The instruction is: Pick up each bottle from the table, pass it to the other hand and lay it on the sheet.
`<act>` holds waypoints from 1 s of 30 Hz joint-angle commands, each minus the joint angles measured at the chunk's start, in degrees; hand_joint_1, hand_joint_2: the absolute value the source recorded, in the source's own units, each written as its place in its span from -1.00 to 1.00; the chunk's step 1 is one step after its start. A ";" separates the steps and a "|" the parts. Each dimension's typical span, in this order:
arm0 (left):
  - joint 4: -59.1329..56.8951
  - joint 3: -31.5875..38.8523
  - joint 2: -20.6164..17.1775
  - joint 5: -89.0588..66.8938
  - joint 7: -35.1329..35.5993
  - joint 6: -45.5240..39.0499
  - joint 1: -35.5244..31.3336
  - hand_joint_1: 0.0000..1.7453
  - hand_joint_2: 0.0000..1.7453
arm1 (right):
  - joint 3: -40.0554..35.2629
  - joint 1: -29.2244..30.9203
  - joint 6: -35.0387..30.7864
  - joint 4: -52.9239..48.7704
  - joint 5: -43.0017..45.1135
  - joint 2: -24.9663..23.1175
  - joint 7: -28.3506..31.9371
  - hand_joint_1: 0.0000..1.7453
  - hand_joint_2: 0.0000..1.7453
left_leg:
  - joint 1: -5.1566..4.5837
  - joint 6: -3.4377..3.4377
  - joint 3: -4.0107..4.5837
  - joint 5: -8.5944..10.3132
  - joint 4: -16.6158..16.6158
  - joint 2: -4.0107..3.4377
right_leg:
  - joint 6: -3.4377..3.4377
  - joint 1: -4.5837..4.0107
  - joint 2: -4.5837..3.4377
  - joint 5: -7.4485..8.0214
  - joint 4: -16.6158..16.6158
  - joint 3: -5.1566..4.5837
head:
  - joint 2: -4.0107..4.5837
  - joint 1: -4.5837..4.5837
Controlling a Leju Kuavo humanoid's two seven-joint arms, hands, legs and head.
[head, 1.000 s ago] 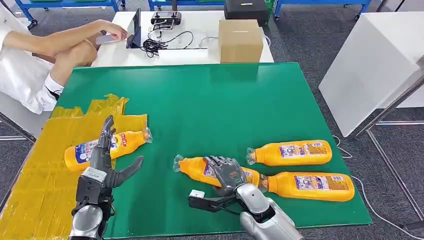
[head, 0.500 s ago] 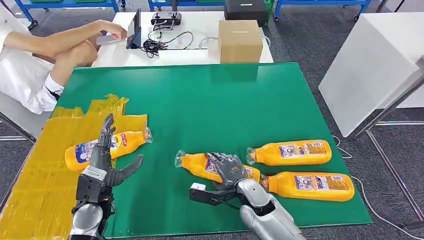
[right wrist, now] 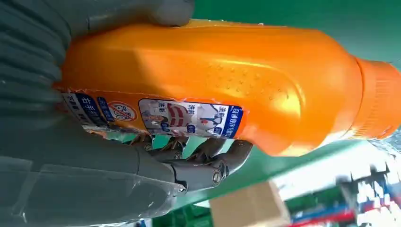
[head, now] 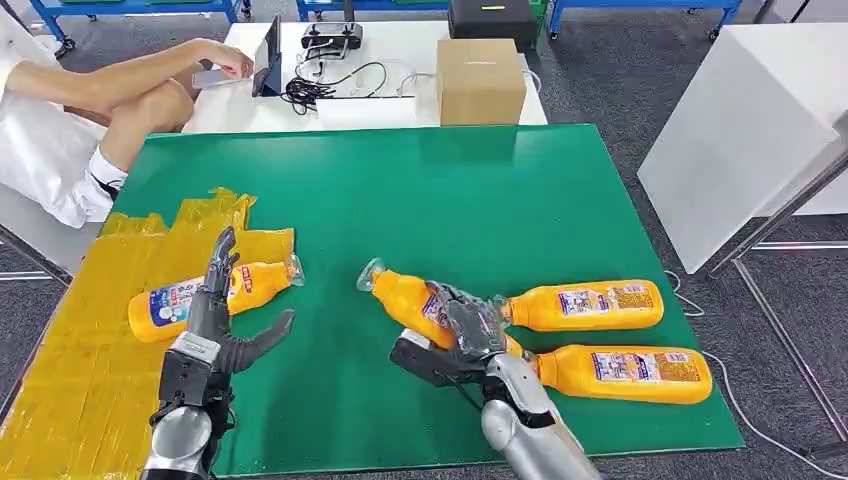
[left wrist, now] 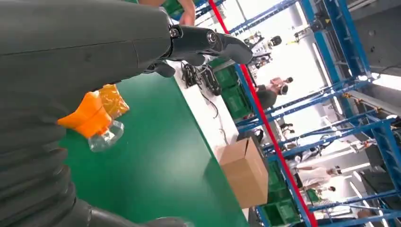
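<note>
The robot is at the pick-up stage of another cycle: its right hand (head: 468, 335) has its fingers wrapped around the body of an orange plastic bottle with a blue-and-white label (head: 420, 303), and the right wrist view shows the thumb on one side and the dark fingers (right wrist: 208, 161) curled under the label on the other. The bottle's clear-capped neck is tilted up and away from the green table mat (head: 440, 190), so it appears to be leaving the surface. Compared with a second ago, when that bottle lay flat under the hand, its neck end has risen and swung toward the table's middle, and the hand has shifted with it. The left hand (head: 215, 320) waits with fingers spread and holding nothing, hovering just beside a first orange bottle (head: 190, 297) already lying on the crinkled yellow sheet (head: 80, 360); it has barely moved. Two more orange bottles (head: 585, 305) (head: 625, 373) lie on the mat to the right. The next move probably calls for carrying the gripped bottle leftward to meet the open left hand for the handover.
</note>
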State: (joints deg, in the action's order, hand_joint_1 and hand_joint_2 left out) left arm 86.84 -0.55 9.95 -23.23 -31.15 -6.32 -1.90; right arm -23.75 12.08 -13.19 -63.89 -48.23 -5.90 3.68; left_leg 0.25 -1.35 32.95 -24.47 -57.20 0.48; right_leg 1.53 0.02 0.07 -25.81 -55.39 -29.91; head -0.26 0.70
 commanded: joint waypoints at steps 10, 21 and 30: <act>-3.01 -7.47 -1.65 18.33 8.85 16.37 -2.08 -1.00 1.00 | 11.91 -5.35 -4.98 -11.57 19.79 -6.44 18.68 1.00 1.00 | 0.01 0.03 0.10 -0.01 0.03 0.00 | 0.01 -0.01 0.03 -0.02 0.03 -0.07 | 0.00 0.02; -2.43 -12.54 -3.19 26.43 10.98 22.97 -2.85 -1.00 1.00 | 8.81 -3.96 -4.63 -7.04 18.27 -7.45 19.93 1.00 1.00 | 0.01 0.03 0.06 -0.03 0.05 -0.02 | 0.00 -0.01 0.00 -0.03 0.05 -0.03 | 0.00 0.02; -4.57 -13.62 -3.18 26.69 11.70 21.58 -4.38 -1.00 1.00 | 3.10 -2.51 -5.93 -3.85 14.16 -8.63 20.34 1.00 1.00 | 0.02 0.05 0.06 -0.02 0.07 -0.10 | 0.00 -0.02 -0.08 0.00 0.06 -0.05 | 0.00 0.02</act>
State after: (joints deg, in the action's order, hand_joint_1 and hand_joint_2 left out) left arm 86.79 -12.20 8.61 3.45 -19.95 16.22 -3.14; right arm -16.19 6.18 -18.05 -73.88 -32.63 -14.25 23.54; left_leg 0.26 -1.35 33.15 -24.46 -57.19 0.48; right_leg 1.53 0.01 0.07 -25.82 -55.40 -30.08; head -0.26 0.72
